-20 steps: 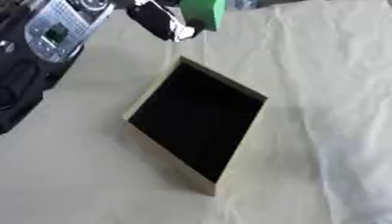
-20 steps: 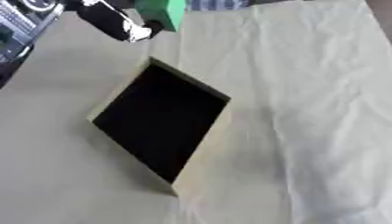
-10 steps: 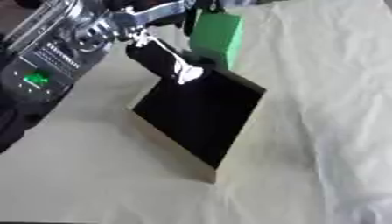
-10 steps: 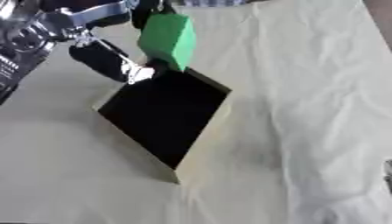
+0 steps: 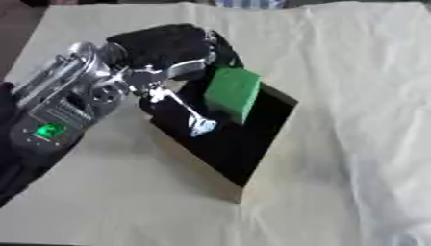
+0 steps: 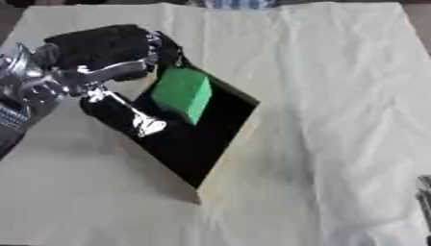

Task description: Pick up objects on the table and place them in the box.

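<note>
A green block (image 5: pixel 232 93) hangs over the far part of the box, held by my left hand (image 5: pixel 164 45), whose black fingers curl round its top and left side while a silver finger (image 5: pixel 192 119) reaches down into the box. The box (image 5: pixel 268 151) is square, black inside with tan walls, and lies cornerwise in the middle of the table. A small grey part of my right hand (image 6: pixel 425 192) shows at the lower right edge of the right eye view; its pose is hidden.
A creased cream cloth (image 6: pixel 345 96) covers the whole table. My left forearm (image 5: pixel 59 115), silver with a green light, comes in from the lower left beside the box. The table's far edge runs along the top of the view.
My left hand has carried the green block from beyond the box's far corner down and nearer, so that it now hangs over the box's black inside. The arm reaches further in.
</note>
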Controlling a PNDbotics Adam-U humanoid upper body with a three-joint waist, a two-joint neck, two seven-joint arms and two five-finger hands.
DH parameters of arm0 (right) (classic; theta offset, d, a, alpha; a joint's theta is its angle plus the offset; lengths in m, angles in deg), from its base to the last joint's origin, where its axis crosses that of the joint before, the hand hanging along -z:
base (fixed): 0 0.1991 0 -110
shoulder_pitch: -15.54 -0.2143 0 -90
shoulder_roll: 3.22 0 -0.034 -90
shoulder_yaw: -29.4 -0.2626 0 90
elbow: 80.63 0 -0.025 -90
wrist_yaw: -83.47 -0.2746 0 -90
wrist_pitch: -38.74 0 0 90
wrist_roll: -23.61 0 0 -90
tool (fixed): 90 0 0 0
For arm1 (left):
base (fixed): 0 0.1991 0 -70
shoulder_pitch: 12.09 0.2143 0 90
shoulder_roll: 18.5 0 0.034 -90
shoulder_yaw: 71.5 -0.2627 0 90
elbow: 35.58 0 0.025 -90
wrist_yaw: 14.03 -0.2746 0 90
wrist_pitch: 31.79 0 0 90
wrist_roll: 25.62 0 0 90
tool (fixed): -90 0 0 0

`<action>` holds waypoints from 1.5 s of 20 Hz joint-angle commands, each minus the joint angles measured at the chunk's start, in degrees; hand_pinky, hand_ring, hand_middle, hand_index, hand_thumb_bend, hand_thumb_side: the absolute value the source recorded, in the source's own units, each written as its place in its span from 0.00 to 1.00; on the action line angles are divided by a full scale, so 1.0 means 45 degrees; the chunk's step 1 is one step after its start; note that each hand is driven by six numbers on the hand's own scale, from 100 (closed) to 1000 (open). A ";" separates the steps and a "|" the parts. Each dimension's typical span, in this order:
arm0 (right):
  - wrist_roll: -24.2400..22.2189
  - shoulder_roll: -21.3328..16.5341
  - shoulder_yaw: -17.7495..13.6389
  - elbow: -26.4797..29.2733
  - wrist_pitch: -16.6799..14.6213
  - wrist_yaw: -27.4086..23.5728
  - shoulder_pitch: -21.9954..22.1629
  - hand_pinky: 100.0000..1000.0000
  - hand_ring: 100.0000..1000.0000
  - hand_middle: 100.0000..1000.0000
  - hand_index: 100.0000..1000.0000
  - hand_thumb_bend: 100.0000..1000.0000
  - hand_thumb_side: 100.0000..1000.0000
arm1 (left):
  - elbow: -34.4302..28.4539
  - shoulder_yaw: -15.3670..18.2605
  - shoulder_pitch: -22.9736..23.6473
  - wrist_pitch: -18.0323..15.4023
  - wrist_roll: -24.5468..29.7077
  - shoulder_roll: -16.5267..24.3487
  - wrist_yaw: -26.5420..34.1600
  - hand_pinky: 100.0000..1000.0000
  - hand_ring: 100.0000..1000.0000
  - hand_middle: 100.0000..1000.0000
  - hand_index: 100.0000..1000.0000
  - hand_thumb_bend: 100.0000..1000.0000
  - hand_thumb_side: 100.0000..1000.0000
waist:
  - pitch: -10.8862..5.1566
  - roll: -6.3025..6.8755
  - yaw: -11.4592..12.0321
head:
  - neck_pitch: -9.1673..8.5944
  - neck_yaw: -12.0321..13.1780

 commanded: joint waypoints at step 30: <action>0.0077 0.0102 0.0077 0.0190 0.0250 0.0138 -0.0004 0.54 0.66 0.53 0.69 0.00 0.86 | 0.0410 0.0837 -0.0646 0.0433 -0.0234 -0.0343 0.0817 0.46 0.51 0.49 0.62 0.00 0.15 | -0.0094 -0.0077 0.0094 | 0.0701 -0.0342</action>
